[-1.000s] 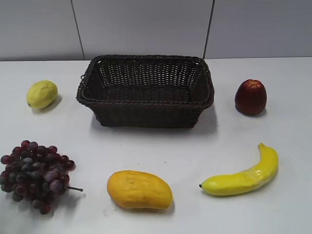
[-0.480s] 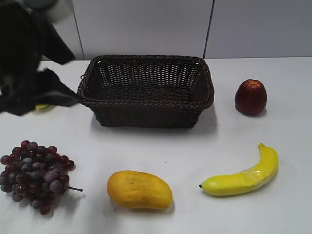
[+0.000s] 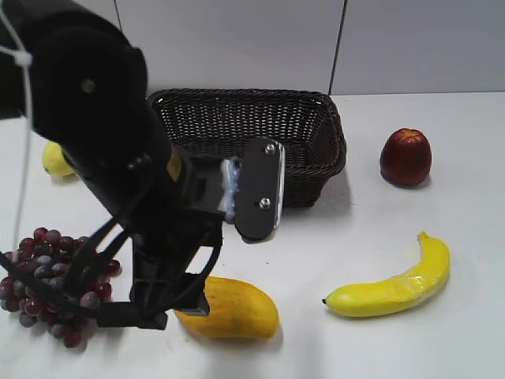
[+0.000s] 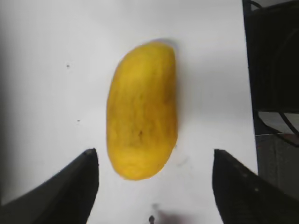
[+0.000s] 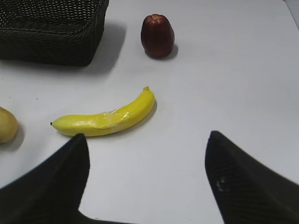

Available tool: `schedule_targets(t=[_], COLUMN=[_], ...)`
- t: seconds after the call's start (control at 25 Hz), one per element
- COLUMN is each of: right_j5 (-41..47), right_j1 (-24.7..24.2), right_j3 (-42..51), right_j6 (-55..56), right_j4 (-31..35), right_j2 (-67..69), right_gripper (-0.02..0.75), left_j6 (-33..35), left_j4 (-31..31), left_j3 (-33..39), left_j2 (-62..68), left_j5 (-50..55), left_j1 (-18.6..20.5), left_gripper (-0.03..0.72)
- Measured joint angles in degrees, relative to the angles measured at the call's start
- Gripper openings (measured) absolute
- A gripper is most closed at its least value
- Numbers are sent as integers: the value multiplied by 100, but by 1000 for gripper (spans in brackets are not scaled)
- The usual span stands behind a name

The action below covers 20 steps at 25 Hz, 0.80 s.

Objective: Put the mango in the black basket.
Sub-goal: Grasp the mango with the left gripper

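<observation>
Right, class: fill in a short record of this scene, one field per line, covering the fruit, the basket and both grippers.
mango: on the table, not gripped
basket: behind the mango, nothing visible inside
left gripper: open, over the mango, fingers either side of one end
right gripper: open, above bare table near the banana
other fruit: apple, grapes, lemon
task stage: mango not yet lifted

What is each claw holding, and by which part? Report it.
Nothing is held. The left claw is open above the mango, which lies on the table. The right claw is open and empty.
</observation>
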Motion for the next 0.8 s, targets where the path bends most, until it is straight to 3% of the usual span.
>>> schedule_targets(t=[0.32, 0.56, 0.8], right_j5=[0, 0, 0], right_j1=[0, 0, 0], right_j3=[0, 0, 0], right_j6=[0, 0, 0], right_j4=[0, 0, 0], right_j2=[0, 0, 0], right_gripper=[589, 589, 587], left_j6=[753, 846, 774], left_j4=[-662, -302, -409], left_j3=[0, -198, -452], left_j2=[905, 1384, 1872], left_j5=[-298, -764, -683], left_j1=[0, 68, 171], left_gripper=[576, 576, 576])
